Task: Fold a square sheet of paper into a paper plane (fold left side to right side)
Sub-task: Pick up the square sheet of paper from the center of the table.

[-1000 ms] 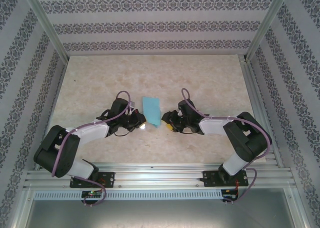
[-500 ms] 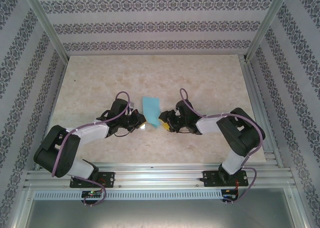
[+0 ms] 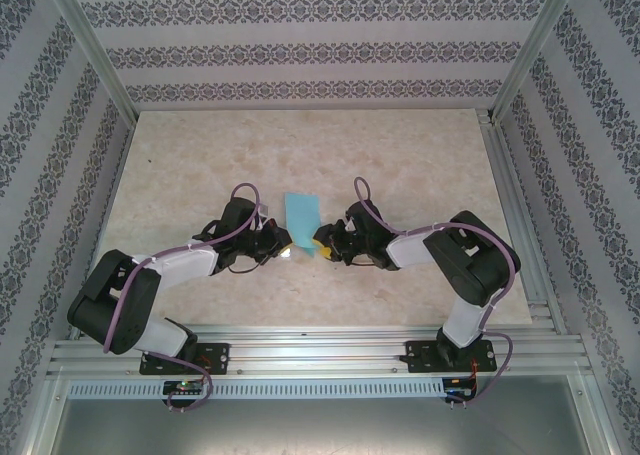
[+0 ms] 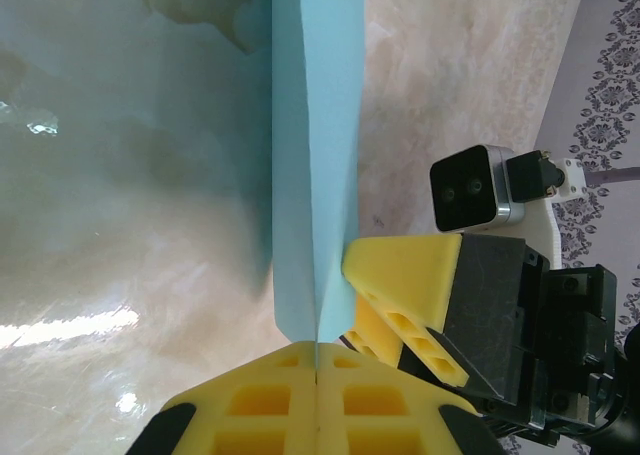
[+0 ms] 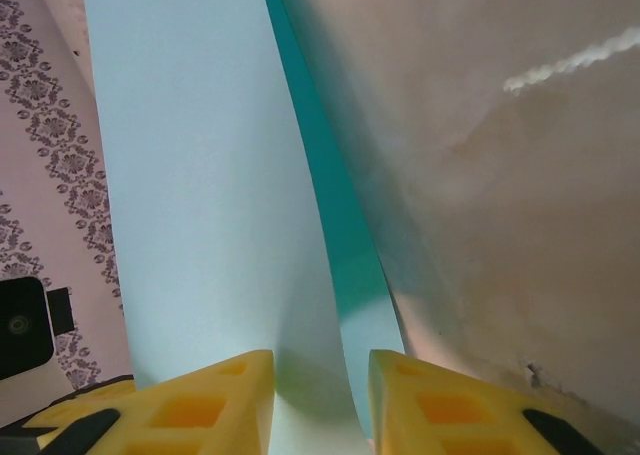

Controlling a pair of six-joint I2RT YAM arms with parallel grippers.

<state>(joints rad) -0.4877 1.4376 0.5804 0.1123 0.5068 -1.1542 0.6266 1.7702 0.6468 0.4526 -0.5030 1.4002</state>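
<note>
**Item.** The paper [image 3: 301, 213] lies near the middle of the counter [image 3: 200, 155], between the two tools. From above it reads as a narrow strip with its long sides running from the near edge towards the far edge. It is already doubled over. The right wrist view shows a pale upper layer bowing up over a darker lower layer, so the fold is not pressed flat.

**Left tool.** The left tool [image 4: 315, 400] is fully closed. The near corner of the paper runs into the seam between its pads, so it appears to be pinching the paper there.

**Right tool.** The right tool [image 5: 320, 375] stands at the same near end, just beside the left one. Its fingers [image 5: 205, 390] are apart and straddle both layers. They are still closing, so it has no grip yet.

**Assessment.** The step in hand appears to be securing the near end of the fold so the crease can be set.

**Recommendations.**
- Hold the left pinch fixed as an anchor. Any slip there would skew the edges.
- Close the right tool squarely on both layers, not on the upper one alone.
- Check that the two free edges coincide before pressing.
- Flatten the bowed upper layer towards the counter, working away from the pinched end, so that no pucker is trapped.
</note>
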